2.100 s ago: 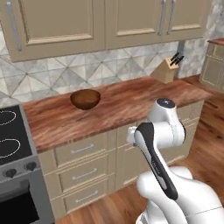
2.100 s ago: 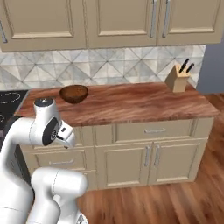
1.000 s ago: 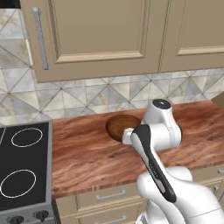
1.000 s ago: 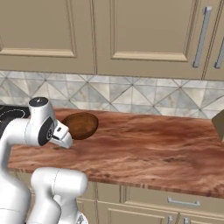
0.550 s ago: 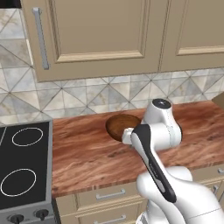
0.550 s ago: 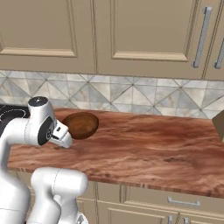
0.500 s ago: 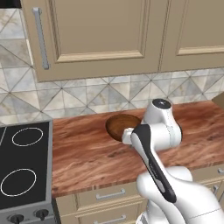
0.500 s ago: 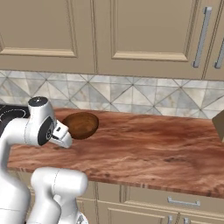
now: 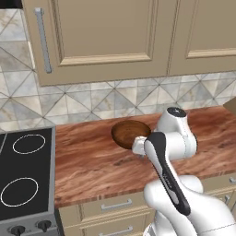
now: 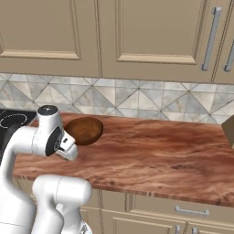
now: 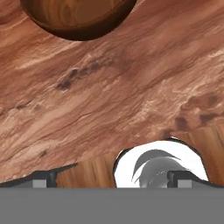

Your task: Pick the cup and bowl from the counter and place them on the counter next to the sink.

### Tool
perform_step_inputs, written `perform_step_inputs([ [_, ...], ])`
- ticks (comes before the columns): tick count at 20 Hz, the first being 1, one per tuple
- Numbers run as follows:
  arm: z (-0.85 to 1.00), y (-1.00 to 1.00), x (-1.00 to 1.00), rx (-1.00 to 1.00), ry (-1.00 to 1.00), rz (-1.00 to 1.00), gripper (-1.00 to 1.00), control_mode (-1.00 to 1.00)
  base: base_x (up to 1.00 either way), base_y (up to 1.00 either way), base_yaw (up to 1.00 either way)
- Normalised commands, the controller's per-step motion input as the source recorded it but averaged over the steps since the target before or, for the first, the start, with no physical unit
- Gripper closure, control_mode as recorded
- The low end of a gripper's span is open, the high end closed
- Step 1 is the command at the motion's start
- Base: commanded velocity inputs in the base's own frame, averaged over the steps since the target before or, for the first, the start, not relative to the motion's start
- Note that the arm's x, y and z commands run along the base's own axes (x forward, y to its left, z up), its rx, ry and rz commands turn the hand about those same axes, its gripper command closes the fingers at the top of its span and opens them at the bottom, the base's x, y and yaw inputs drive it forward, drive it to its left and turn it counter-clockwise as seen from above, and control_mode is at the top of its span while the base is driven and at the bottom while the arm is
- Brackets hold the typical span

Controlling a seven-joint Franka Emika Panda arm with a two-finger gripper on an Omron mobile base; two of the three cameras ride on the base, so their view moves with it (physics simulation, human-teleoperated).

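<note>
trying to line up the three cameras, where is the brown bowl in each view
Left base view: the bowl sits on the counter just left of the arm's wrist, right of the stovetop.
Right base view: the bowl is at centre left on the counter, just right of the wrist.
Hand view: the bowl is cut off by the top edge.
Shared landmark: the reddish wood-grain counter under it.

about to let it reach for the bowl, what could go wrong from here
1. The bowl is wide, shallow and smooth-rimmed; the open fingers may slip off the rim or push it across the glossy counter.
2. The gripper hangs at the counter's front edge, short of the bowl, so a low approach could clip that edge.
3. The stovetop sits close beside the bowl; a shove that way could slide it onto the burners.
</note>
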Motion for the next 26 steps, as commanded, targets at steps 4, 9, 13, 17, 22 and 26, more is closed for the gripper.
perform_step_inputs([
  [4, -0.01, -0.26, -0.14, 0.06, -0.02, -0.07, -1.0, -1.0, 0.0, 0.0, 0.0],
  [9, 0.24, -0.25, 0.01, 0.03, -0.02, -0.03, -1.0, -1.0, 0.0, 0.0, 0.0],
  [13, 0.35, -0.44, 0.39, 0.07, 0.0, 0.0, -1.0, -1.0, 0.0, 0.0, 0.0],
  [17, 0.02, -0.31, 0.94, 0.01, 0.0, 0.0, -1.0, -1.0, 0.0, 0.0, 0.0],
  [22, -0.06, -0.09, 1.0, 0.0, 0.03, 0.0, -1.0, -1.0, 0.0, 0.0, 0.0],
  [26, -0.21, -0.08, 1.0, 0.0, 0.06, 0.0, -1.0, -1.0, 0.0, 0.0, 0.0],
])
